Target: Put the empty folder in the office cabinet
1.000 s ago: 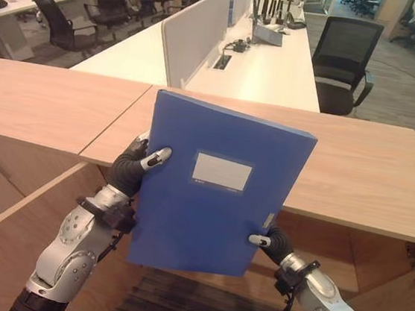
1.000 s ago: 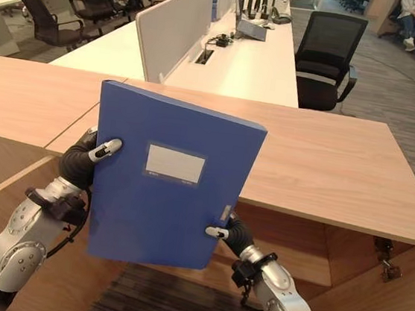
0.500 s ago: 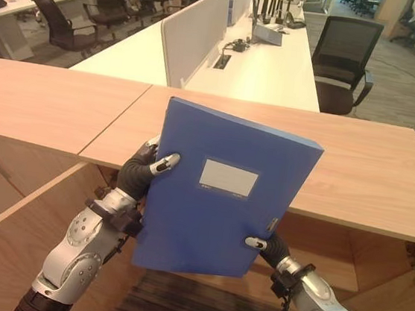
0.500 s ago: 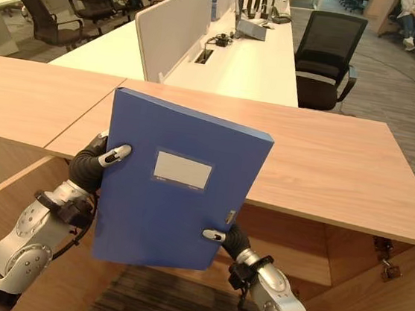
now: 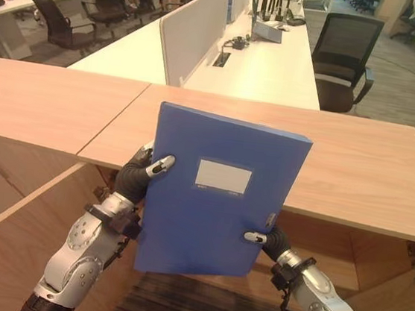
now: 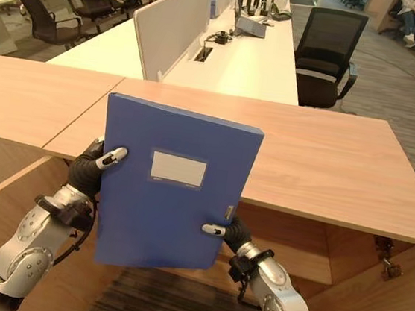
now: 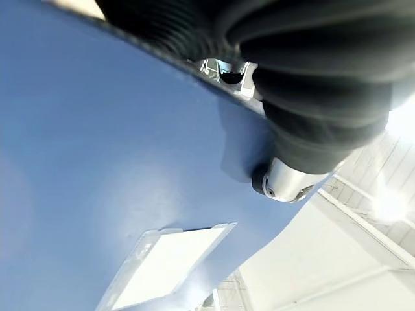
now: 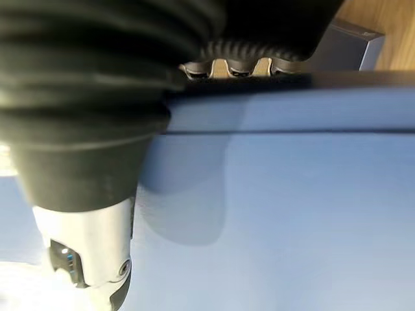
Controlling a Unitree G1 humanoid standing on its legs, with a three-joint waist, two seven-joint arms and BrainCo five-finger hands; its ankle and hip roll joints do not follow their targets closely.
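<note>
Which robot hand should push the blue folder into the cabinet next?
Probably the right. The left hand pinches the blue folder at its upper left edge and the right hand is open around its lower right edge, so the right looks set to take over.

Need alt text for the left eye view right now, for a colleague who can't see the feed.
The left hand holds a flat blue plastic folder with a blank white label upright above the light wooden cabinet top: left hand pinching its left edge, right hand open around its lower right edge. Office desks and black chairs stand behind.
</note>
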